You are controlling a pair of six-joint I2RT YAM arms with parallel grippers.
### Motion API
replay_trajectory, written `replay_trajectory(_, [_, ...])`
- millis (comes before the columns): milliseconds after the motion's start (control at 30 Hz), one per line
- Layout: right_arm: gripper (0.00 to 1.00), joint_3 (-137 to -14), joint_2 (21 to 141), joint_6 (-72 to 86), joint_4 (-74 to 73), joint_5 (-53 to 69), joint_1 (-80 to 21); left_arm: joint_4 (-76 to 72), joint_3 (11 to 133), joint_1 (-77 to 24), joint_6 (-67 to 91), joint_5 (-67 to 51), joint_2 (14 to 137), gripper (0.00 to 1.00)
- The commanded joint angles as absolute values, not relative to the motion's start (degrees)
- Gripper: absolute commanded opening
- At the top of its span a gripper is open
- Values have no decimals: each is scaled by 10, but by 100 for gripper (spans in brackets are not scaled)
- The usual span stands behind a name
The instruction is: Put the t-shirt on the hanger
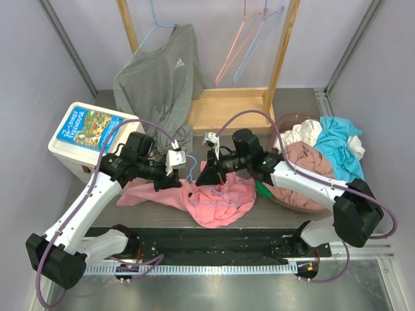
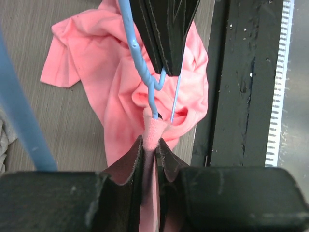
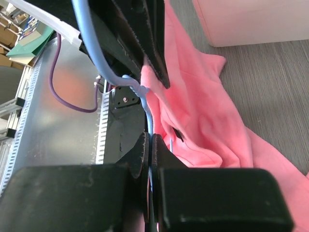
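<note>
Left claw (image 2: 150, 145), as seen by its own wrist camera, is shown closed narrowly on a fold of the t-shirt (image 2: 91, 72), with the pink cloth pinched upright between the two fingers. This grip cannot be made out from the top camera, where only dark arm parts are seen above the cloth. The right claw (image 3: 150, 145) is shown in its own wrist view shut on the thin blue wire of the hanger (image 3: 137, 91), just beside the twisted neck. The same hold is seen from the opposite side in the left wrist view, where the two claws are found facing each other, close together, with the hanger's neck and the pinched fold between them. From above, the t-shirt is seen lying crumpled on the table (image 1: 285, 217) near its front edge, between the two arms, one sleeve spread toward the left. The hanger's hook is seen rising between the claws and a length of its wire lying across the cloth. Only the top view takes in the surroundings: a grey top (image 1: 159, 78) hung on a wooden rack (image 1: 280, 58), a pink hanger (image 1: 232, 48) on the rail, a printed box (image 1: 91, 126) at the left and a heap of clothes (image 1: 321, 152) at the right.
</note>
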State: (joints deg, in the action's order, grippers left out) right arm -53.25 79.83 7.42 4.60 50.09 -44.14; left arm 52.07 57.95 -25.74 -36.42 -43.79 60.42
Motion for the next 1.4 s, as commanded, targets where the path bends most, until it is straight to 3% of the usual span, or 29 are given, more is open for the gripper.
replay_trajectory(0, [1, -571, 796, 96, 135, 517, -446, 468, 595, -275, -317, -454, 597, 9])
replay_trajectory(67, [1, -581, 791, 77, 114, 514, -446, 473, 596, -275, -317, -447, 592, 3])
replay_trajectory(167, [39, -593, 773, 47, 22, 501, -432, 513, 603, -276, -365, -447, 563, 0])
replay_trajectory(200, [59, -592, 769, 53, -12, 495, -422, 532, 602, -275, -380, -450, 553, 0])
replay_trajectory(267, [71, -591, 764, 72, -34, 482, -389, 545, 600, -276, -407, -454, 523, 0])
replay_trajectory(533, [66, -667, 873, 50, -206, 425, -365, 623, 606, -294, -490, -479, 501, 0])
replay_trajectory(700, [61, -679, 902, 19, -260, 419, -404, 608, 600, -310, -490, -461, 484, 0])
replay_trajectory(1100, [58, -652, 940, 3, -276, 327, -502, 601, 601, -314, -484, -448, 481, 0])
replay_trajectory(1300, [44, -648, 958, 13, -268, 272, -507, 594, 596, -313, -469, -439, 467, 0])
replay_trajectory(1367, [29, -650, 956, 12, -271, 263, -507, 595, 595, -313, -466, -432, 461, 0])
